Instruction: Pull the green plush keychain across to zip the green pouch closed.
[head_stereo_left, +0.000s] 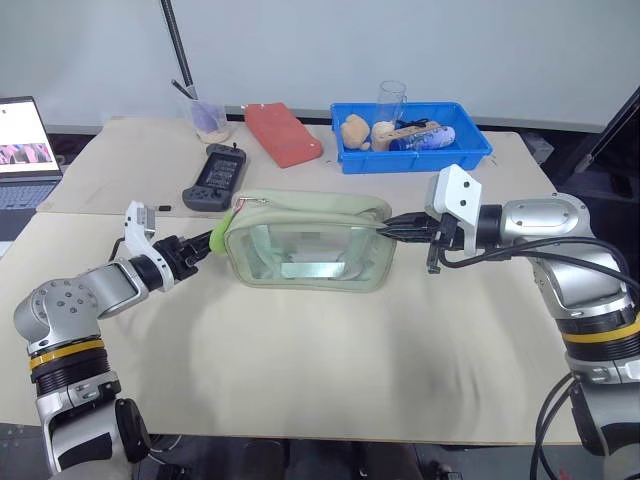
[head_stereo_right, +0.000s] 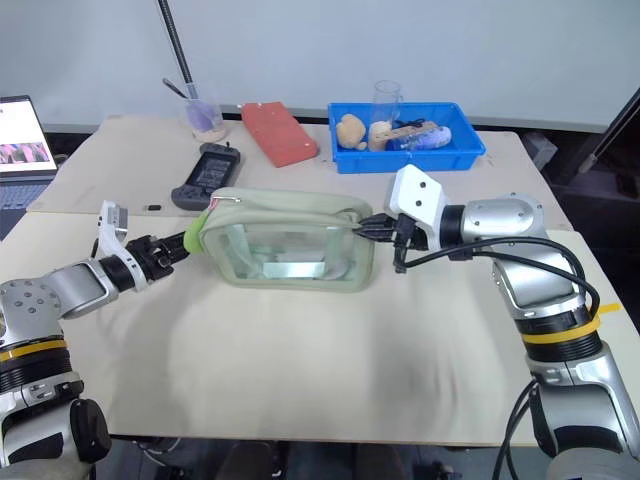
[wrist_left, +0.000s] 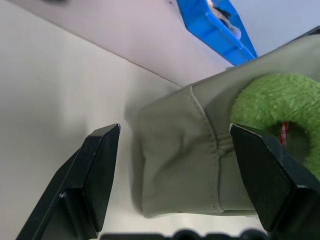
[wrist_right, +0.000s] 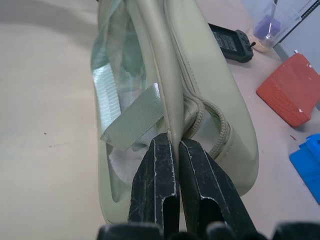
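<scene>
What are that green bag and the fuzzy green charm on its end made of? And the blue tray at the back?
The green bag looks like smooth faux leather with stitched seams; its side panels seem clear plastic, since you see through them. The fuzzy charm appears to be plush, with a shaggy pile. The blue tray is probably hard plastic: smooth, glossy, with a moulded rim.
</scene>
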